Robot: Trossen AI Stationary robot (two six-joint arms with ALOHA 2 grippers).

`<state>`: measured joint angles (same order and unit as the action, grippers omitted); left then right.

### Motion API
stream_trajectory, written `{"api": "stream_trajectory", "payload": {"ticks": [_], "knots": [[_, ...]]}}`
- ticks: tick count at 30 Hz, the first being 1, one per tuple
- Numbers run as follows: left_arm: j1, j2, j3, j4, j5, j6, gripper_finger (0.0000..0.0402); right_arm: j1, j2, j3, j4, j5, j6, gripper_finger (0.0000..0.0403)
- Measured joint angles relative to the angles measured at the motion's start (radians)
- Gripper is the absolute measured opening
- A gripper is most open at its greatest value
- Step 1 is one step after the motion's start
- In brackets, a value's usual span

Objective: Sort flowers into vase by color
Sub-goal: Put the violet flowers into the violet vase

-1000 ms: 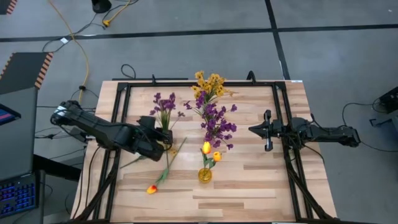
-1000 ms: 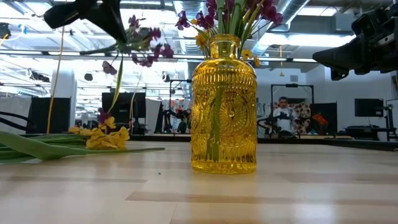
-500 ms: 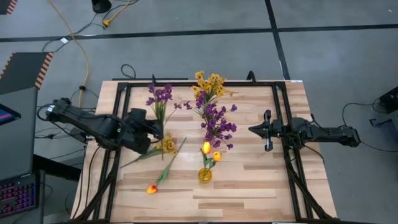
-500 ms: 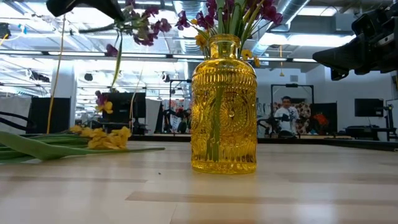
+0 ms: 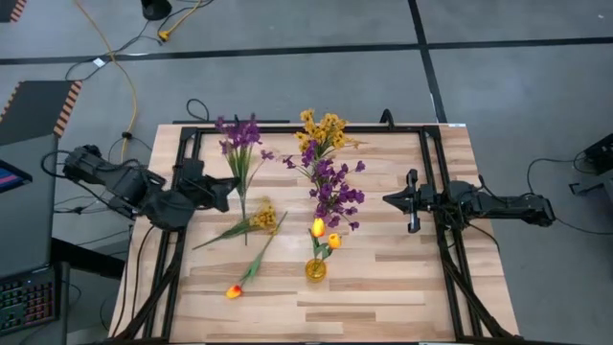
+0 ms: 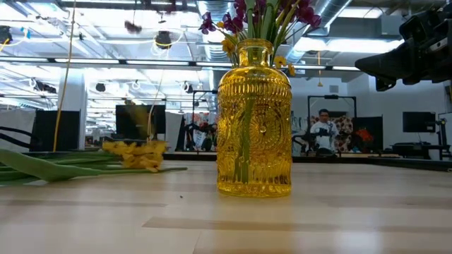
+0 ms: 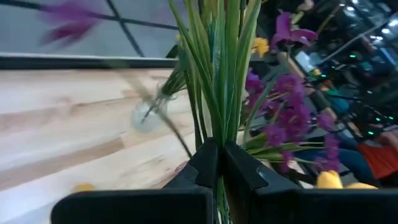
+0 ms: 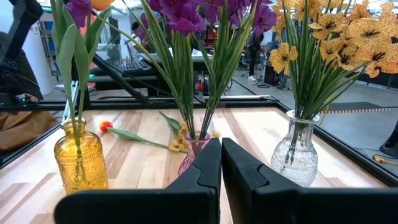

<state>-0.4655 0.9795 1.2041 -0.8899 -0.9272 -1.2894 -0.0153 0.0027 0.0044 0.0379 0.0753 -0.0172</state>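
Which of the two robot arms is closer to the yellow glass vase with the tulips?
The right gripper is somewhat nearer the yellow vase, off to its right and farther back. The left gripper, shut on a purple flower, is farther, to its left.

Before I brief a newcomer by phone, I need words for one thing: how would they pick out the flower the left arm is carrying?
Start at the wooden table, then go to its left edge, where the left gripper is shut on a purple flower bunch. It alone is held in the air; the other purple blossoms stand in a vase.
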Motion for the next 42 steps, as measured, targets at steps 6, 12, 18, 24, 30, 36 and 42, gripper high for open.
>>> {"api": "stream_trajectory", "payload": {"ticks": [6,12,18,24,30,36,42], "knots": [[-0.039,-0.061,0.000,0.036,-0.008,0.069,0.0000,0.000,0.000,0.000,0.000,0.000,0.000,0.0043],[-0.067,-0.077,0.000,0.036,-0.034,0.118,0.0000,0.000,0.000,0.000,0.000,0.000,0.000,0.0043],[-0.088,-0.077,0.000,0.036,-0.122,0.238,0.0000,0.000,0.000,0.000,0.000,0.000,0.000,0.0043],[-0.098,-0.074,0.000,0.036,-0.208,0.352,0.0000,0.000,0.000,0.000,0.000,0.000,0.000,0.0043],[-0.099,-0.030,0.000,0.037,-0.297,0.408,0.0000,0.000,0.000,0.000,0.000,0.000,0.000,0.0043],[-0.150,0.021,-0.045,0.037,-0.450,0.370,0.0000,0.000,0.000,0.000,0.000,0.000,0.000,0.0043],[-0.244,0.022,-0.150,0.039,-0.538,0.235,0.0000,0.000,0.000,0.000,0.000,0.000,0.000,0.0043]]}}
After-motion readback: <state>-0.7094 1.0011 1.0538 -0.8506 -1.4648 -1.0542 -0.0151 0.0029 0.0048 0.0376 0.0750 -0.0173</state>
